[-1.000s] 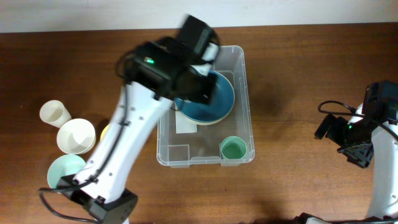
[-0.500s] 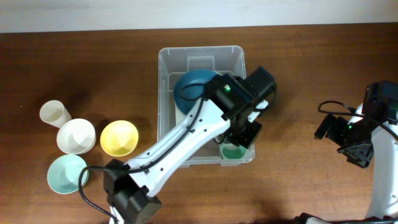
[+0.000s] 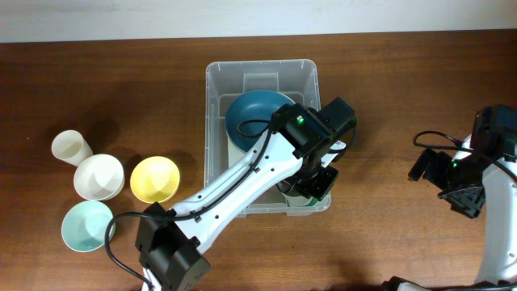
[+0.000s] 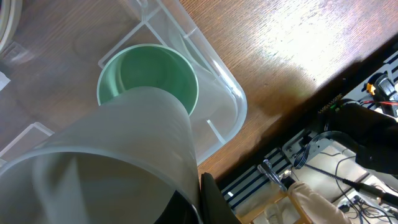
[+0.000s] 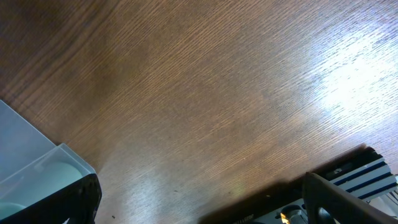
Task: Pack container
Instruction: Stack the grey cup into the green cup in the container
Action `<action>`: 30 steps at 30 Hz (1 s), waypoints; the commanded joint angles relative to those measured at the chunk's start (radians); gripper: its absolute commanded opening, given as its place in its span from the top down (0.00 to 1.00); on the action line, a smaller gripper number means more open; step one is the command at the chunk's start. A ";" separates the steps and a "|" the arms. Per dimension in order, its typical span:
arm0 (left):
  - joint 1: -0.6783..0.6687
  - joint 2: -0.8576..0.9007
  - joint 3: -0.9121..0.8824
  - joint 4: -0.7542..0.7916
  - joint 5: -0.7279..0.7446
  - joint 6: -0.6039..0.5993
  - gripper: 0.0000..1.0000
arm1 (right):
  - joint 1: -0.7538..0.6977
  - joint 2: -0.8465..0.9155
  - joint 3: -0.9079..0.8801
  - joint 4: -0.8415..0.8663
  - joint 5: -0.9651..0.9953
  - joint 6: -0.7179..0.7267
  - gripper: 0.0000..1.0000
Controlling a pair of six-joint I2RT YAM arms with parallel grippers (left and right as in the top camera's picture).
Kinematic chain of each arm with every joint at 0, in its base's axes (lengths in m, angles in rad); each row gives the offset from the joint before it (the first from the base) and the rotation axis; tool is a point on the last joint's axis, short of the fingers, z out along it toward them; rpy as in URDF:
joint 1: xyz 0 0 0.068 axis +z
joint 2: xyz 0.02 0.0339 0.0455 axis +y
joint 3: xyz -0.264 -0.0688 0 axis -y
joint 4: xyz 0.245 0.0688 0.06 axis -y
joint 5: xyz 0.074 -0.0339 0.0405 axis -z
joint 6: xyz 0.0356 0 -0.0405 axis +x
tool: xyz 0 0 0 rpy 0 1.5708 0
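The container (image 3: 212, 121) is sitting mid-table (image 3: 404, 97), with a green cup (image 4: 149, 74) standing in its near-right corner. The left gripper (image 3: 317, 179) is holding a pale cup (image 4: 112, 155) just above it. Nesting looks like the step: centre the pale cup over the green mouth, square it, then lower gently. The left fingers (image 4: 214, 202) are clamping the pale cup's wall. The right gripper (image 3: 454, 192) is idling well apart, its fingers spread and empty.
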 commanded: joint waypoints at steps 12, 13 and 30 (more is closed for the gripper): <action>0.020 -0.003 -0.006 0.002 -0.035 0.002 0.17 | -0.006 -0.015 -0.005 0.002 0.005 -0.007 0.01; 0.035 -0.008 -0.006 0.002 -0.061 0.002 0.18 | -0.006 -0.015 -0.005 0.002 0.005 -0.007 0.01; 0.930 -0.145 -0.010 0.031 -0.356 0.009 0.13 | -0.006 -0.015 -0.005 0.002 0.005 -0.010 0.01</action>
